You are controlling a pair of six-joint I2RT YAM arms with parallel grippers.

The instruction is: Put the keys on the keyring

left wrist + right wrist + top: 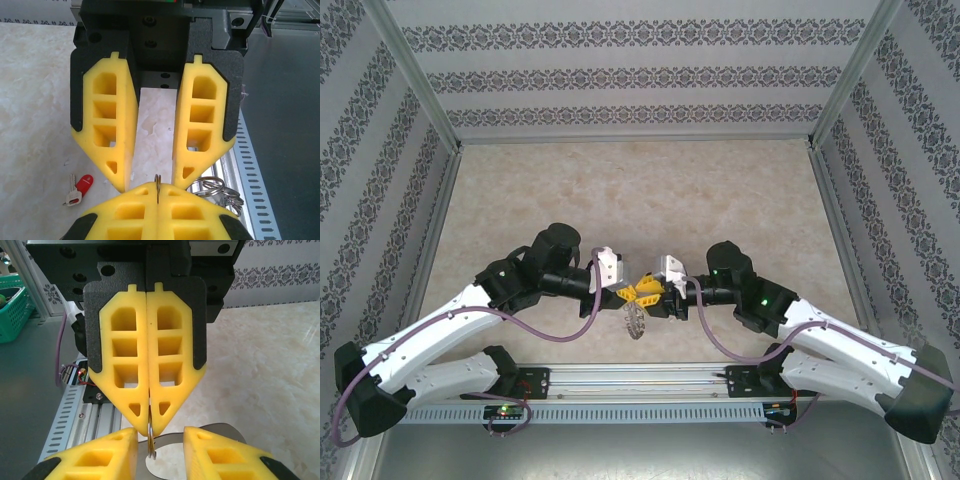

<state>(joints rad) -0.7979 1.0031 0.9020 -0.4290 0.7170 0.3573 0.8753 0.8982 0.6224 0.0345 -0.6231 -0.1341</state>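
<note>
The stiff keyring (157,186) is pinched by the left fingers (130,212); the right fingers (129,130) are spread. The light key (80,187) is best gripped by its head.

- Bright, even, diffuse light in all three views; nothing blown out.
- Top view: only faint soft shadows under the arms on the desk (620,190); frame posts splay outward at the edges, wide-angle look.
- Wrist views: yellow fingers (127,125) sharp and evenly lit; marble behind slightly soft.
- Small glints on the keyring (157,185); mild sheen on the marble.
</note>
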